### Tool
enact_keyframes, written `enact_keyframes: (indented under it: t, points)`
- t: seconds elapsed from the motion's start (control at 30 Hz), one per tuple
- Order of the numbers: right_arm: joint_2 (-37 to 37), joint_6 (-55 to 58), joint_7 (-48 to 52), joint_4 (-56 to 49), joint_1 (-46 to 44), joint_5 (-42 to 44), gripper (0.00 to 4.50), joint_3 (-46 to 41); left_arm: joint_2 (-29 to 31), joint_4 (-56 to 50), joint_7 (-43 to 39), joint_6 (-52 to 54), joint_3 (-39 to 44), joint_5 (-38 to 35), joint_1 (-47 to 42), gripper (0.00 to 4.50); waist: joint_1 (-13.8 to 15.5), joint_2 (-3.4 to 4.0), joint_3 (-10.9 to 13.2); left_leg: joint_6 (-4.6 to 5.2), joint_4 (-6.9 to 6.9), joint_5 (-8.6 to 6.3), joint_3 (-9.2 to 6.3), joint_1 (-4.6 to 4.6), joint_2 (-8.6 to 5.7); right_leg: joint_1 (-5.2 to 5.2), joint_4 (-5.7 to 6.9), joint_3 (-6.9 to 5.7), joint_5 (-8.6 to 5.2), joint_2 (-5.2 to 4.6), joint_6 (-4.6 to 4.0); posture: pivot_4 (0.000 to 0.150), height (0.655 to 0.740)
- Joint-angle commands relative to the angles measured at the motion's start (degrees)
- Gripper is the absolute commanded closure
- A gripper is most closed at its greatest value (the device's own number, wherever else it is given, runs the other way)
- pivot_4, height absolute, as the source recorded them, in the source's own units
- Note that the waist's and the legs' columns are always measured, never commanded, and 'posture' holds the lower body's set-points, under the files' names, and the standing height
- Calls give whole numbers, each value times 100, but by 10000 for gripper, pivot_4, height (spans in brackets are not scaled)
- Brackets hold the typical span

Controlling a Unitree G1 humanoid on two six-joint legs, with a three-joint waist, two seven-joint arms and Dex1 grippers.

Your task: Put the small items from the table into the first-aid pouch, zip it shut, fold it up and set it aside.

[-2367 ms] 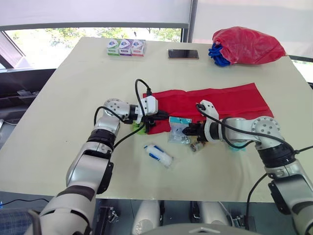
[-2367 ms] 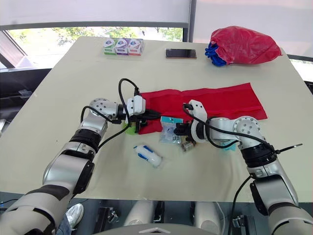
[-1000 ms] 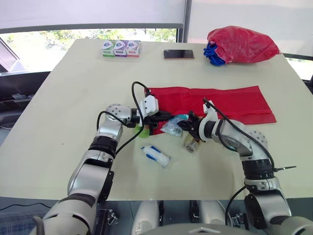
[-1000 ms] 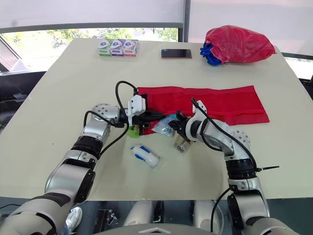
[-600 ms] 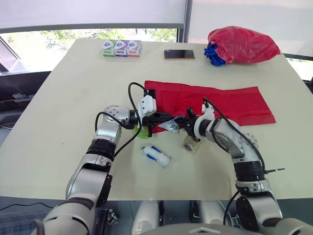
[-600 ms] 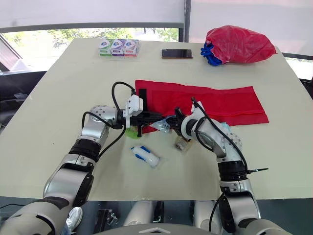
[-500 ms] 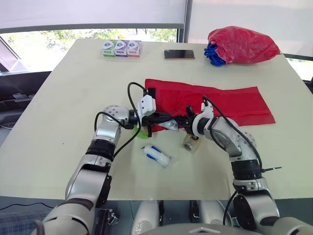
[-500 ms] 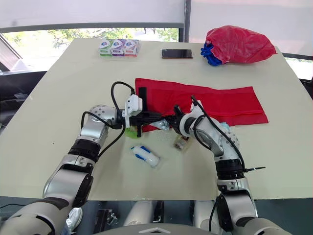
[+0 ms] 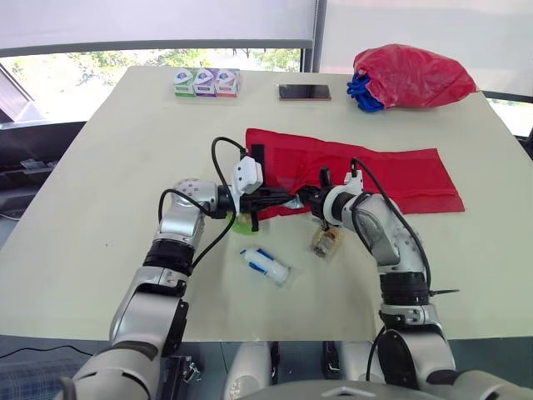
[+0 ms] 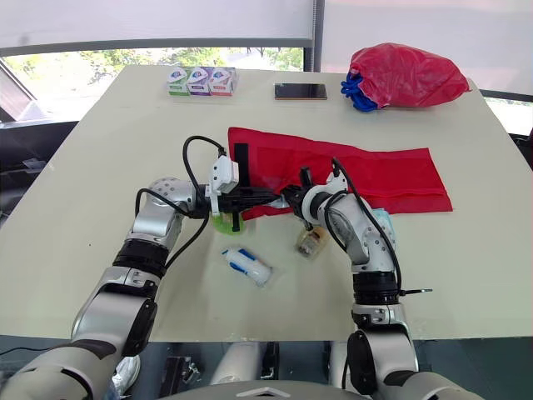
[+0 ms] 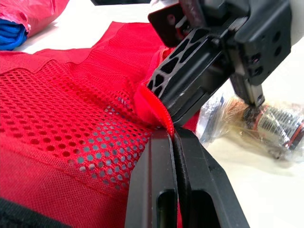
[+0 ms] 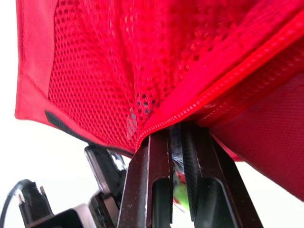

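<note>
— On table centre, where's the pouch?
— Red first-aid pouch [image 9: 366, 171] lies flat, long axis running L-R across the table [image 9: 108, 167], mouth along its near edge. L gripper [image 11: 172, 137] is clamped on the zip lip at the pouch's L end, lifting it
— And R?
— R gripper [image 12: 175, 135] meets it tip to tip, just under that raised lip, fingers pinched on a thin clear packet [image 12: 176, 145]. My guess: packet has to go further in, away from robot, under the mesh
— What's outside?
— 4 by my count: 1 bagged vial [image 9: 325, 242] just robot-side of R gripper, 1 white-blue roll [image 9: 266, 263] between the arms, 1 green bit [image 9: 243, 223] under L gripper, 1 teal packet [image 10: 380, 220] by R forearm. Vial's nearer R arm
— Other stuff?
— Far edge: 3 small boxes [image 9: 206, 82], 1 phone [image 9: 304, 92], 1 red bag [image 9: 414, 77] w/ blue inside. Zip not yet shut
</note>
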Motion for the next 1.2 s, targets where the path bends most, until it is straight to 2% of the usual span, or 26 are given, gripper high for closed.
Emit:
enact_keyframes:
  t: [0.03, 0.17, 0.47, 0.5, 0.57, 0.67, 0.73, 0.93, 1.0, 1.1, 1.17, 1.2]
  points:
    - [342, -336, 367, -296, -468, -65, 45000, -171, -234, -326, -171, 505, -307, -138, 204, 44763, 4, 0, 0, 0, 1, 0, 0, -1, -1, 0, -1, -1, 0, -1, 0, 1500, 7400]
    - [438, -428, 396, -404, -300, -171, 45000, -126, -274, -350, -52, 793, -248, -163, 159, 44763, -1, 0, 0, 0, 0, 0, -1, 0, -1, 0, -1, 0, 0, 0, 0, 1500, 7400]
    - [42, 246, 208, -514, 8, -205, 45000, 189, -274, 121, 46, 609, -168, -20, -105, 44763, 4, 0, 0, -1, 0, 0, 0, 1, -1, 0, 0, 0, 0, 0, 0, 1500, 7400]
    - [-6, 313, 220, -530, 25, -205, 38281, 191, -271, 166, 43, 582, -162, -4, -132, 45000, 4, 0, 0, -1, 0, 0, 0, 1, -1, 0, -1, 0, 0, 0, 0, 1500, 7400]
    - [-81, 453, 199, -565, 60, -136, 33331, 184, -262, 247, 25, 532, -165, 12, -176, 45000, 5, 0, 0, -1, 0, 0, 1, 1, -1, 0, -1, 0, 0, 0, 0, 1500, 7400]
    - [-193, 641, 137, -625, 101, -85, 19451, 187, -260, 395, 8, 443, -165, 35, -237, 45000, 0, 0, 0, -1, 0, 0, 2, 1, -1, 0, -1, 1, 0, 0, 0, 1500, 7400]
    - [-285, 762, 69, -703, 166, -50, 12634, 207, -265, 495, 11, 378, -160, 53, -273, 45000, 13, 0, 0, 0, 0, 0, 0, 1, -1, 0, 0, 0, 0, 0, 0, 1500, 7400]
    - [-691, 1068, -126, -1067, 461, 283, 12634, 330, -272, 756, 3, 218, -126, 93, -388, 45000, 12, 1, -1, 0, 0, 0, 1, -1, -2, 1, -4, 0, 0, -1, 0, 1500, 7400]
    - [-1201, 1464, 21, -1328, 556, 214, 12634, 482, -263, 862, 8, 156, -113, 108, -440, 45000, 17, 1, -1, 0, -2, 0, 1, -1, -1, 1, -6, 0, 0, -1, 0, 1500, 7400]
    - [-1960, 2014, 650, -1788, 549, -309, 20947, 822, -250, 971, -6, 90, -108, 126, -500, 45000, 19, 1, -1, 1, -2, 0, 2, -3, -3, 1, -12, 1, 0, -3, 0, 1500, 7400]
    - [-2438, 2293, 1248, -2106, 452, -859, 29634, 1116, -237, 1044, -24, 50, -106, 132, -545, 45000, 15, 0, -2, 1, -1, -1, 5, -4, -4, 1, -16, 5, -1, -3, 0, 1500, 7400]
    - [-2710, 2480, 1646, -2295, 375, -1175, 32152, 1306, -228, 1086, -37, 33, -102, 134, -577, 45000, 15, 1, -2, 2, -2, -1, 4, -3, -3, 1, -16, 4, -1, -2, 0, 1500, 7400]
